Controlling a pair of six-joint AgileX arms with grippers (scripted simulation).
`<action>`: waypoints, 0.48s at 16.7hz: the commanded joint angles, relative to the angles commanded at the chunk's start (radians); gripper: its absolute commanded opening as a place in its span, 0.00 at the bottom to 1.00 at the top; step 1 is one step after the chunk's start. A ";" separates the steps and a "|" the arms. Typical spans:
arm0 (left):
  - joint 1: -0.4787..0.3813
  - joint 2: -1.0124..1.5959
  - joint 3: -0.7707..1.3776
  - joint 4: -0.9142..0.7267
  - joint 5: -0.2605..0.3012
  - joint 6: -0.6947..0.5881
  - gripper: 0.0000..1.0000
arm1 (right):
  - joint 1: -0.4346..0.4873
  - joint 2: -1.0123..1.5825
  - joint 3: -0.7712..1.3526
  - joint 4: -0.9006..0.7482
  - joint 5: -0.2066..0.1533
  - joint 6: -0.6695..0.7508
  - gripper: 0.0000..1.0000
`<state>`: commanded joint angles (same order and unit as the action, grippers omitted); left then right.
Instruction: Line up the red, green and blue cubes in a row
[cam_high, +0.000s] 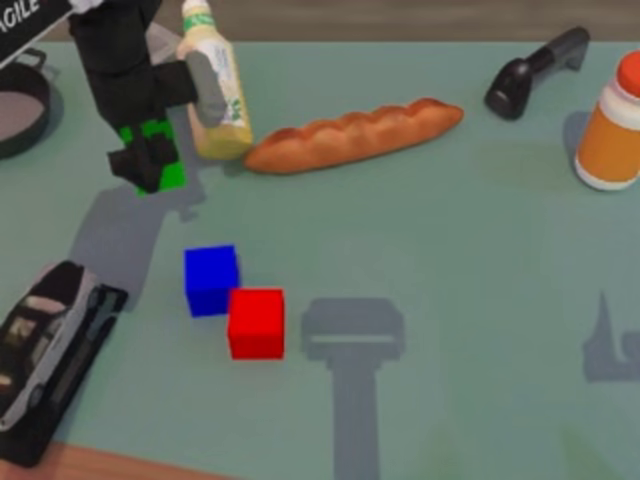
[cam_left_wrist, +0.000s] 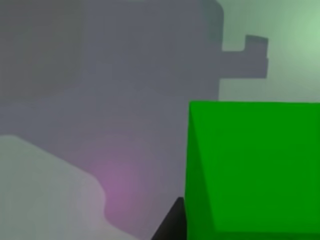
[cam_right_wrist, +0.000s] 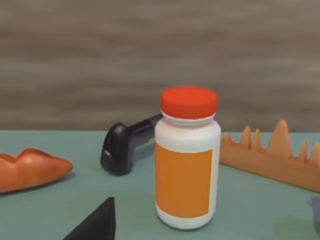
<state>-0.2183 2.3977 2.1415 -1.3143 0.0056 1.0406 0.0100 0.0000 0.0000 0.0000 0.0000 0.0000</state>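
Observation:
The blue cube and the red cube rest on the table left of centre. They touch at a corner, the red one nearer and to the right. My left gripper hangs over the far left of the table, shut on the green cube, which fills much of the left wrist view beside one dark fingertip. The held cube is well behind the blue one. My right arm is outside the top view; only a dark tip of the right gripper shows in its wrist view.
A pale dressing bottle stands right beside the left gripper, with a bread loaf to its right. A black scanner and an orange bottle sit far right. A stapler and a pan line the left edge.

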 joint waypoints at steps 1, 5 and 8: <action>0.000 0.000 0.000 0.000 0.000 0.000 0.00 | 0.000 0.000 0.000 0.000 0.000 0.000 1.00; -0.021 -0.004 -0.012 0.006 -0.001 -0.003 0.00 | 0.000 0.000 0.000 0.000 0.000 0.000 1.00; -0.109 -0.049 -0.069 0.023 -0.003 -0.039 0.00 | 0.000 0.000 0.000 0.000 0.000 0.000 1.00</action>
<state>-0.3278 2.3482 2.0725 -1.2912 0.0029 1.0012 0.0100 0.0000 0.0000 0.0000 0.0000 0.0000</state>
